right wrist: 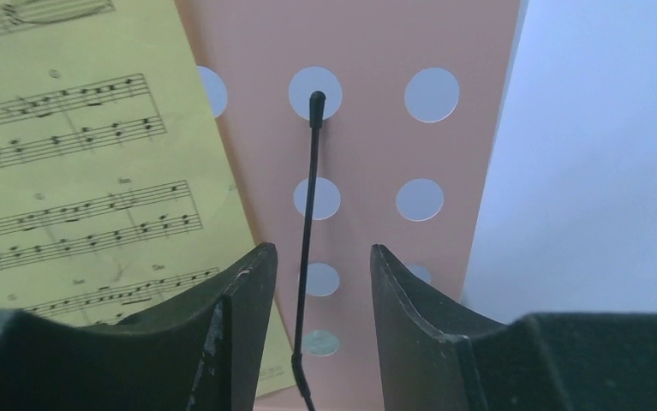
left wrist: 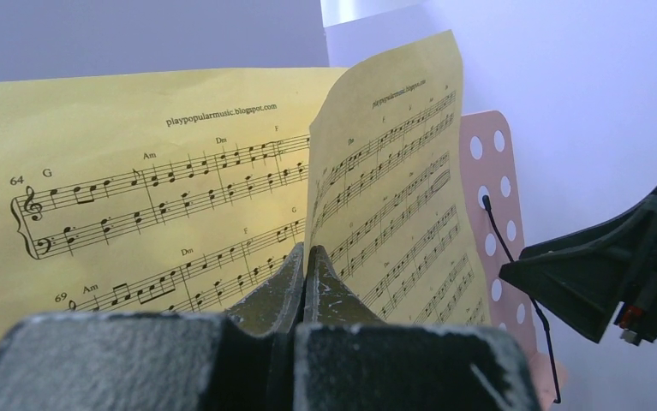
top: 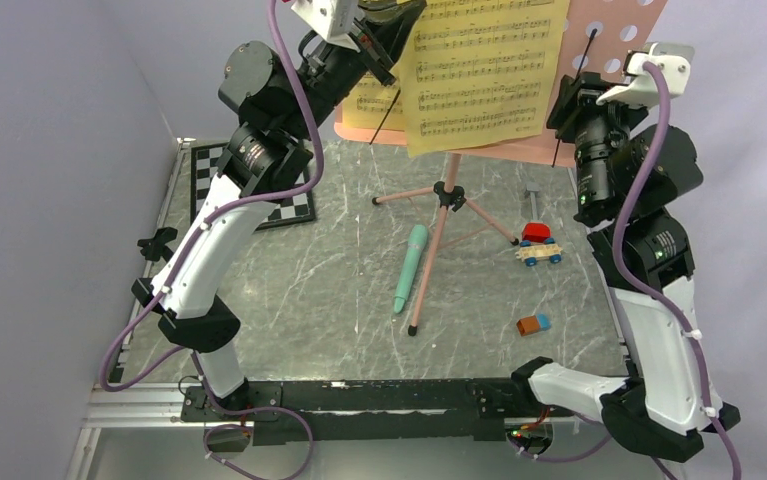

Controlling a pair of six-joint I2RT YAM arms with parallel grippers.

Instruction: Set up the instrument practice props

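The pink perforated music stand (top: 614,35) stands on thin tripod legs (top: 446,196) at the table's back. Yellow sheet-music pages (top: 479,70) rest on its desk. My left gripper (top: 396,25) is shut on the edge of one page (left wrist: 393,171), which curls forward off the other page (left wrist: 136,171). My right gripper (top: 565,108) is open at the stand's right edge. A thin black wire page holder (right wrist: 309,197) shows between its fingers, untouched, against the pink desk (right wrist: 367,145). The mint-green tube (top: 411,268) lies on the table by a tripod leg. The black round-base stand is not in view.
A black-and-white chessboard (top: 259,190) lies at the back left. A small red and blue wheeled toy (top: 539,245) and an orange and blue block (top: 533,324) sit at the right. Grey walls close in both sides.
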